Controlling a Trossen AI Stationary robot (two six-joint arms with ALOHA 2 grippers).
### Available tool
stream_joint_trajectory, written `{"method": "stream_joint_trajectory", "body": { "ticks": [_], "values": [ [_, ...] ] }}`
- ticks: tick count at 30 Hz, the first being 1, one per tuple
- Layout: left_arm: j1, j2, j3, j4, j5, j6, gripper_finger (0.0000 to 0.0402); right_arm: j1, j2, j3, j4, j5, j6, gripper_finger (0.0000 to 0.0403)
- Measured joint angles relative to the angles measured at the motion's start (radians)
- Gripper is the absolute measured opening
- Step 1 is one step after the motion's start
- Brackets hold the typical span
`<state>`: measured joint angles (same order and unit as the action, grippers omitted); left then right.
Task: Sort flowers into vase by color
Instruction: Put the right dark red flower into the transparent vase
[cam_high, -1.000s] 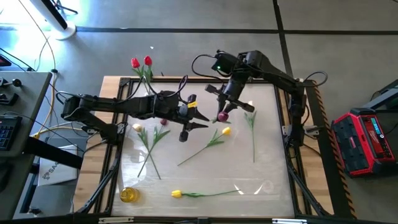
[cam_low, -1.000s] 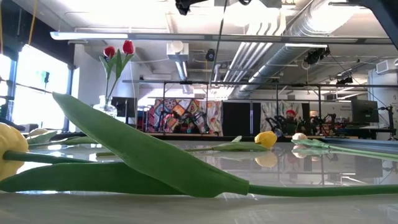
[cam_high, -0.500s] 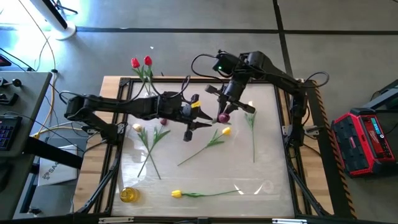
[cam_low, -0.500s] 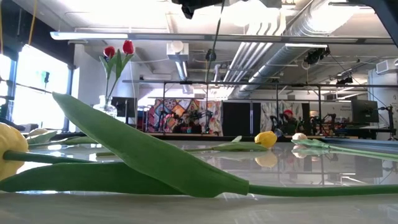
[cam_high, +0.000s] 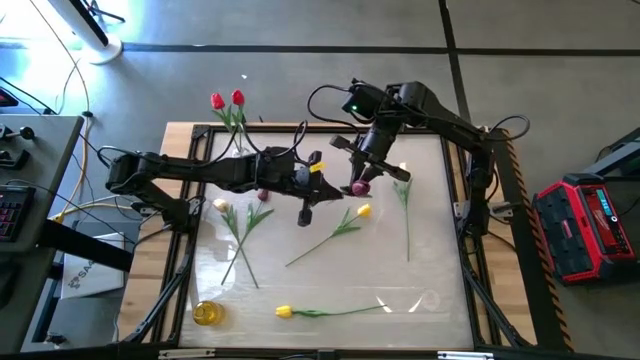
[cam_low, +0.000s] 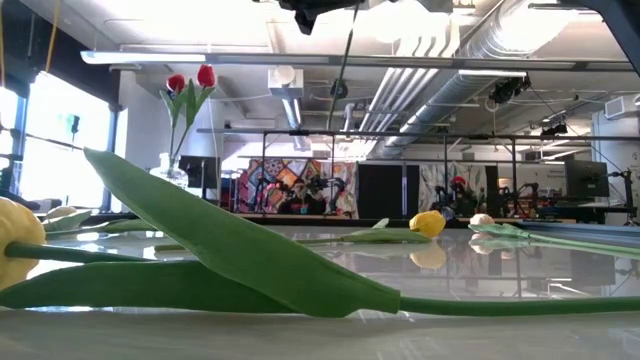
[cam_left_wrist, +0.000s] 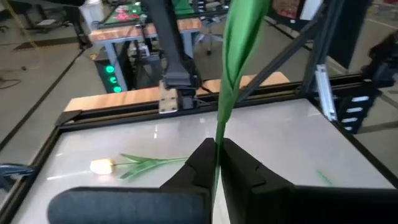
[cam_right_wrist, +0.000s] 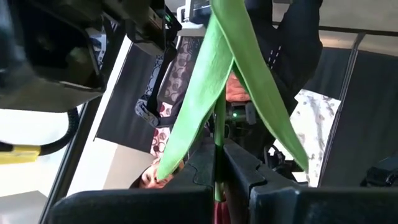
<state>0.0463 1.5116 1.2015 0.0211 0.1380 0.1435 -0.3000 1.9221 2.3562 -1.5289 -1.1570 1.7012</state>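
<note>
A dark maroon tulip (cam_high: 357, 187) hangs in the air over the table's middle, with both grippers shut on it. My right gripper (cam_high: 362, 172) comes from the far right, and my left gripper (cam_high: 338, 195) reaches in from the left. The tulip's stem (cam_low: 342, 60) hangs down from the top of the low view. A glass vase (cam_low: 172, 172) at the far left holds two red tulips (cam_high: 228, 99). Yellow (cam_high: 362, 211), cream (cam_high: 221, 205) and maroon (cam_high: 263, 195) tulips lie flat on the table. My left gripper pinches the maroon tulip's green stem (cam_left_wrist: 219, 134) between its two fingers, coming nearly level from the table's left and lying across the stem. A long leaf (cam_left_wrist: 239, 43) rises beyond the fingers. The flower is clear of the table. My right gripper pinches the same stem (cam_right_wrist: 218, 134) between its two fingers, close to the maroon head (cam_high: 357, 187). It slants down from the table's far right. Two leaves (cam_right_wrist: 205, 81) spread out beyond the fingers.
Another yellow tulip (cam_high: 284, 312) lies along the near edge, and a cream one (cam_high: 403, 168) with its stem lies at the right. A small yellow glass (cam_high: 207, 312) stands at the near left corner. A dark frame (cam_high: 190, 250) rims the table.
My left gripper has gone a little toward the table's right, up to the hanging tulip, and has shut on its stem. The stem's free lower end has swung slightly. My right gripper has kept its hold.
</note>
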Motion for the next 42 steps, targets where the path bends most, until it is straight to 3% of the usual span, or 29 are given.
{"method": "stream_joint_trajectory", "body": {
  "ticks": [12,31,42],
  "values": [
    [-0.001,0.000,0.000,0.000,0.009,-0.002,0.0001,-0.001,0.000,0.000,0.034,0.013,-0.020,0.0005],
    [-0.025,-0.059,-0.001,-0.060,0.007,0.023,0.0000,0.009,-0.029,-0.001,-0.031,0.050,-0.248,0.0006],
    [-0.043,-0.064,-0.001,-0.066,0.017,0.026,0.0000,0.039,-0.027,-0.002,0.017,0.057,-0.168,0.0114]
  ]
}}
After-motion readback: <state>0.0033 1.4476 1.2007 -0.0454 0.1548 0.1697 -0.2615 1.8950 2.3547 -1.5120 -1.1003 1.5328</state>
